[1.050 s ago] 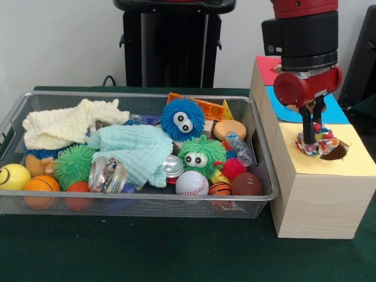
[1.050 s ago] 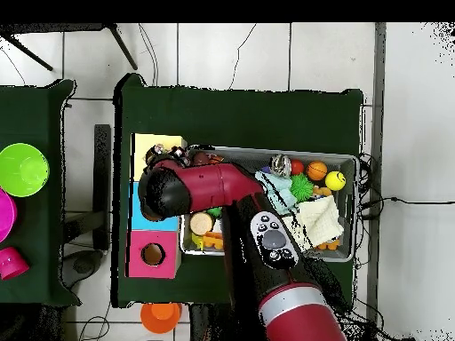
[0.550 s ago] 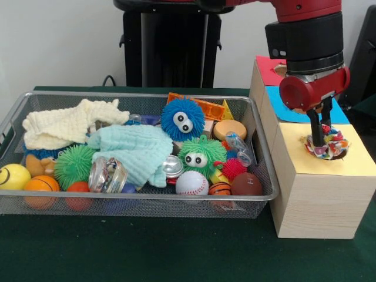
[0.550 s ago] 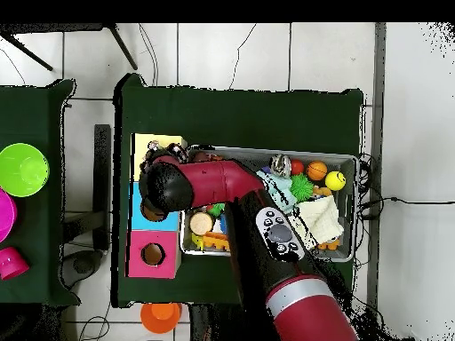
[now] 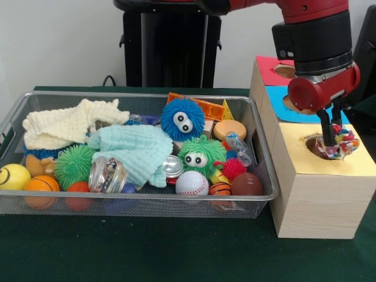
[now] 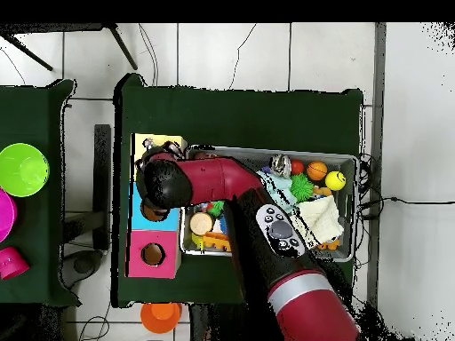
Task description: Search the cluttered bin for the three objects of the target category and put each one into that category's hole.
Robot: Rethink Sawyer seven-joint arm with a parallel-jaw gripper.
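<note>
Gripper [image 5: 330,141] clamped on a soft, light rag toy [image 5: 338,143], held mid-bundle, at the hole's [image 5: 314,147] three o'clock.

You see a wire-mesh metal bin [image 5: 141,202], soft waffle-weave cloths [image 5: 136,150], rubbery spiky balls [image 5: 183,119], a pale wooden box [image 5: 314,202] with matt coloured paper tops, and a dark felt-like worktop [image 5: 147,249].
</note>
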